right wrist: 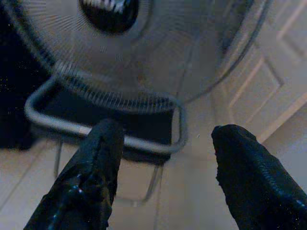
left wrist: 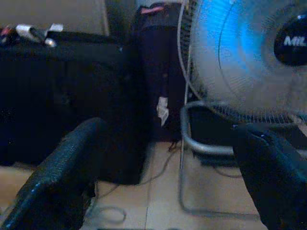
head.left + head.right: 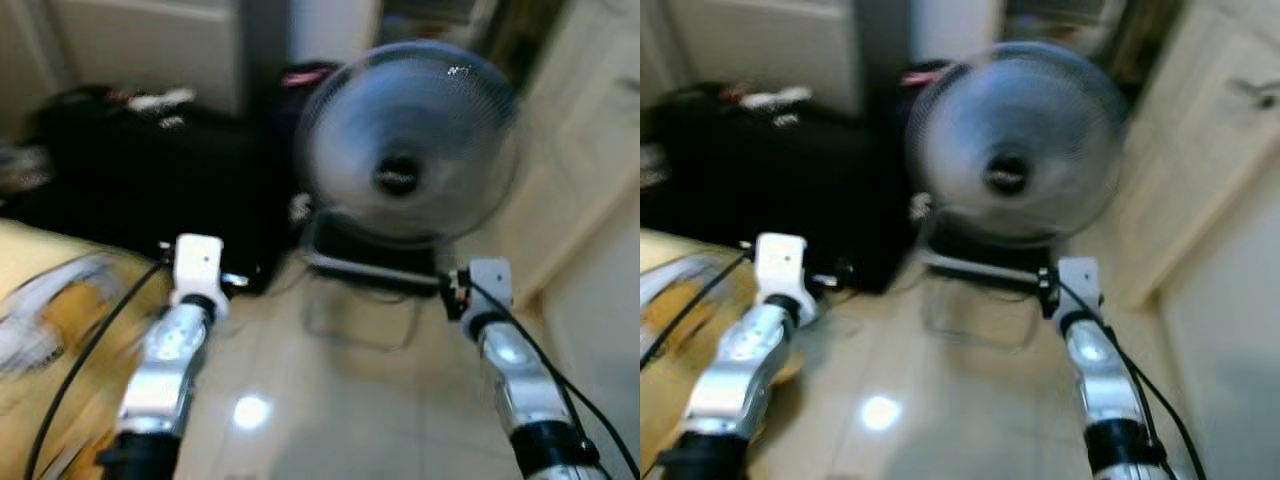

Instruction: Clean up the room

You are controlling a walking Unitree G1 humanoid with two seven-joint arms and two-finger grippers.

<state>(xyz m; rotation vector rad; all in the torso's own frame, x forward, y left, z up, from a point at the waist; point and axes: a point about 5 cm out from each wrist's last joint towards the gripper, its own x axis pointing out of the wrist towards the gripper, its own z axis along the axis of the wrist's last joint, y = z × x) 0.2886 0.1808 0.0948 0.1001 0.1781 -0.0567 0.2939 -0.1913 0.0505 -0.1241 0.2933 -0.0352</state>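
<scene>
Fan (image 3: 405,150) on floor ahead, apart from left gripper (image 2: 163,167), right gripper (image 1: 165,158); both spread, empty.

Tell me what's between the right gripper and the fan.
Bare floor tile separates the open right gripper from the fan on its metal stand, per the right wrist view.

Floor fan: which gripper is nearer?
Right. The right gripper is open just short of the floor fan, facing its metal stand. The left gripper, also open, sits off toward the black case.
</scene>
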